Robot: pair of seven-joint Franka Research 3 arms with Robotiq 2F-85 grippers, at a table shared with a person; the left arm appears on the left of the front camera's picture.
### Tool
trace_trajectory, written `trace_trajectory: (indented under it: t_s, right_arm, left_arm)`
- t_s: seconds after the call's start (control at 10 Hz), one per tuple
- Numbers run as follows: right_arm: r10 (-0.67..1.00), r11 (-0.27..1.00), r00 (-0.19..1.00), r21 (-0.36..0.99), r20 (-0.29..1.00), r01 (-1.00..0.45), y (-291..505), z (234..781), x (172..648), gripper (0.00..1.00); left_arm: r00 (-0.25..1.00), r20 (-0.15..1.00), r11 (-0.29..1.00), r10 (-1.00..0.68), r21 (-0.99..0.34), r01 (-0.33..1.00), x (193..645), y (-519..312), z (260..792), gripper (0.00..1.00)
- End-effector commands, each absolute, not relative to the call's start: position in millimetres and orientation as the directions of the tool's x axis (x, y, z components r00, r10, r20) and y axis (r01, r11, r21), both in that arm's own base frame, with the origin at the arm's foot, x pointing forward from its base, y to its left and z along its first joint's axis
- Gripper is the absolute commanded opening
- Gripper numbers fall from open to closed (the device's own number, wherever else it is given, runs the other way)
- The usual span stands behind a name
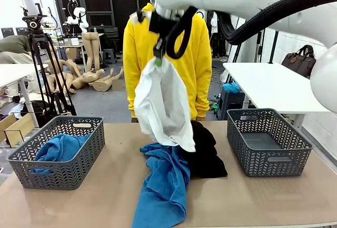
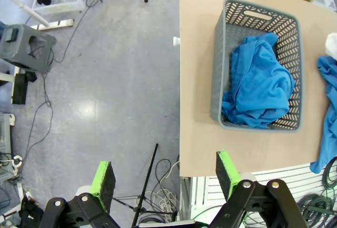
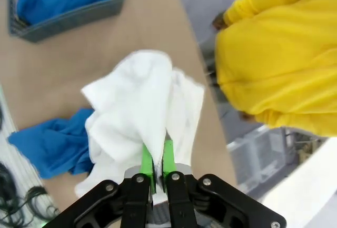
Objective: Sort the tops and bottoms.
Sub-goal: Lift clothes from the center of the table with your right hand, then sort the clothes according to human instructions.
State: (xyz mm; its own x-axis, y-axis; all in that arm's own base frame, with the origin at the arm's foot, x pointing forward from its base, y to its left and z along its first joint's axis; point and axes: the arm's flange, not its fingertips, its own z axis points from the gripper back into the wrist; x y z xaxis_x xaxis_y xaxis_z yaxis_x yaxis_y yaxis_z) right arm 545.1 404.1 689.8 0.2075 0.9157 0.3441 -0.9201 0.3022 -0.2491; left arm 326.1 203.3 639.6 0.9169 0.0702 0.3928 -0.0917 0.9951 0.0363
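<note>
I am watching a tan table (image 1: 105, 201) with a grey plastic basket at each end. The left basket (image 1: 31, 165) stands by the table's left edge and holds one blue top (image 1: 60, 149), bunched up inside it. The right basket (image 1: 268, 159) stands by the right edge, and I can see nothing in it.

My right gripper (image 1: 157, 57) hangs high over the middle of the table. Its green fingers are pinched tight on a fold of the white shirt (image 1: 160, 107), which dangles below it. The shirt's lower hem is level with the pile underneath, and I cannot tell whether it touches. In the right wrist view the pads (image 3: 149, 160) are almost together with white cloth squeezed between them.

Under the shirt, in the middle of the table, lies the second blue top (image 1: 163, 186), stretched in a long heap that runs to the near edge. Touching it on its right is the black garment (image 1: 208, 154), the bottoms, crumpled toward the far edge.

My left gripper (image 2: 164, 174) is off the table beyond its left edge, over the floor, fingers spread wide and holding nothing.

A person in a yellow hooded sweatshirt (image 1: 195, 54) stands at the far edge.

As I judge it, one of four garments is sorted. The white shirt is in the air and not yet placed. The blue top and the bottoms on the table are both left to do, and the right basket awaits the bottoms.
</note>
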Motion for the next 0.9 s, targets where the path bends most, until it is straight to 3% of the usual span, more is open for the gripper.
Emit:
trace_trajectory:
  t_s: [0.0,0.4,0.8]
  right_arm:
    - [0.908,0.344,0.199,-0.383,0.37,-0.858,425,755,550,0.0]
    - [0.82,0.516,0.24,-0.491,0.519,-0.702,426,906,509,0.0]
    - [0.788,0.568,0.241,-0.519,0.566,-0.639,443,957,485,0.0]
  left_arm:
    - [0.916,0.394,0.995,0.075,0.037,-0.098,326,205,640,1.0]
    - [0.916,0.394,0.995,0.075,0.037,-0.098,326,205,640,1.0]
    - [0.916,0.394,0.995,0.075,0.037,-0.098,326,205,640,1.0]
